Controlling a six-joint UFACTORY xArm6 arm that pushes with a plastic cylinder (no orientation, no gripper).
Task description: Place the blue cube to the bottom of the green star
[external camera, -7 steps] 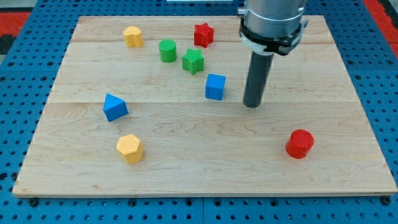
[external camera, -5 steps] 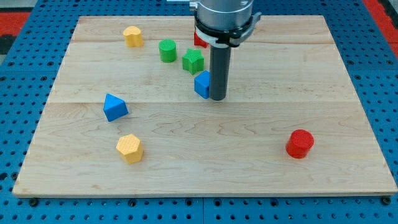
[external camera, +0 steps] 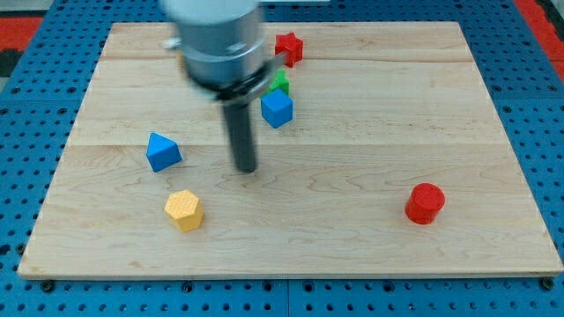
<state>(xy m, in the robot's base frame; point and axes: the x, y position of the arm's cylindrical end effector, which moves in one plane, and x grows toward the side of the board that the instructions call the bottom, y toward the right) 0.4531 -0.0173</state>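
Blue pyramid (external camera: 163,151): one, toward the view's left on the wooden bench (external camera: 493,114); well apart from everything else
Yellow hexagonal block (external camera: 184,210): one in sight, just below the pyramid; if there is a second yellow piece, the arm body hides it from me
My tip (external camera: 246,167): on bare wood between the pyramid and the blue cube, touching neither; it sits to the cube's lower left
Hand: none on this rig; the arm ends in a plain rod that holds nothing and can only push
Blue cube (external camera: 277,108): one; it lies directly below the green star (external camera: 279,84) and looks to be touching it, so I judge the placement about met
Green star: one, only a sliver showing beside the blurred arm
Red star (external camera: 288,47): one, at the view's top
Red cylinder (external camera: 425,203): one, far toward the view's lower right
Count: six blocks visible; two blue, two red, one green, one yellow
Risk: a careless sweep of the rod back toward the right could clip the cube and knock it out from under the star; pressing it upward could shove the star into the red star
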